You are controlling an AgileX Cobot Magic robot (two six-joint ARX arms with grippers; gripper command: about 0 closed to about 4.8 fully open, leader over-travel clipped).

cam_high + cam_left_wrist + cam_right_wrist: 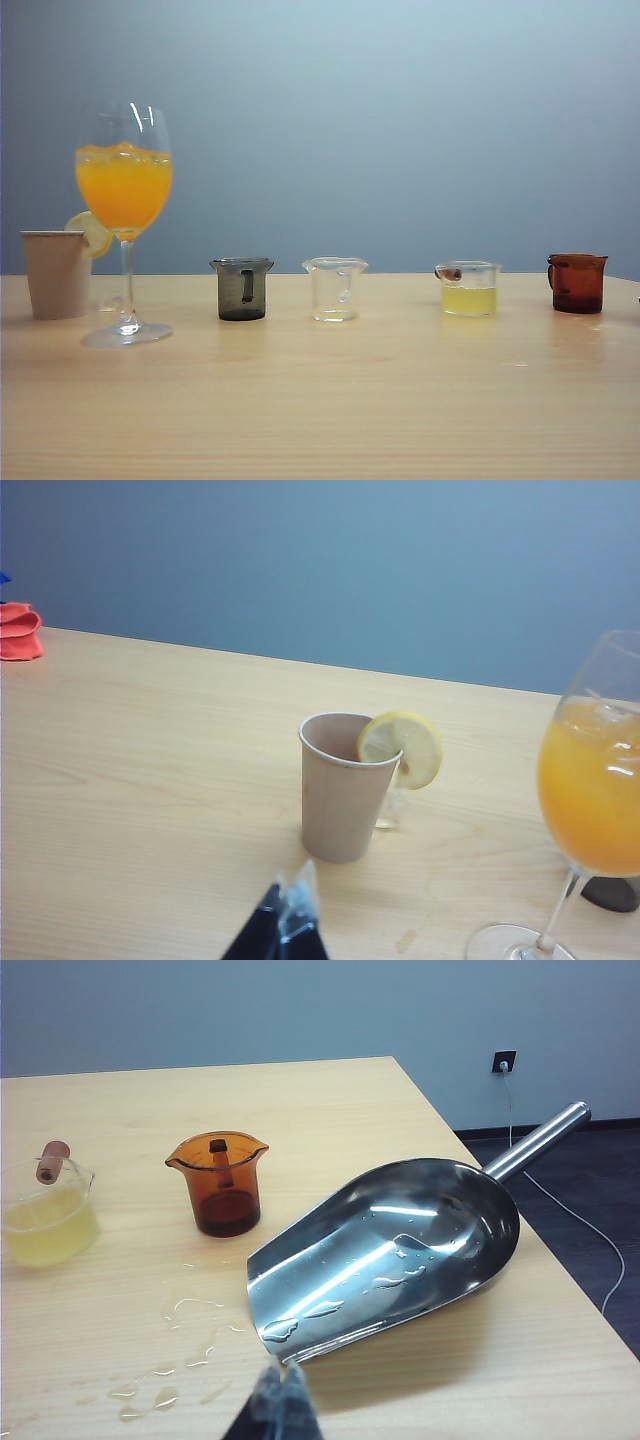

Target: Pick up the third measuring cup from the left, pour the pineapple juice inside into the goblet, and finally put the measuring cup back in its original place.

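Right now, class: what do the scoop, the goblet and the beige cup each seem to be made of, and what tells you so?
The scoop: polished metal, probably steel; mirror-like reflections with water beads on it.
The goblet: clear glass, most likely; see-through bowl with sharp highlights, thin stem.
The beige cup: apparently matte paper; dull, opaque wall, thin rim, a lemon slice on it.

The goblet (pixel 590 800) is being cropped by the left wrist frame; the measuring cup (pixel 45 1210) is being cropped in the right wrist view.
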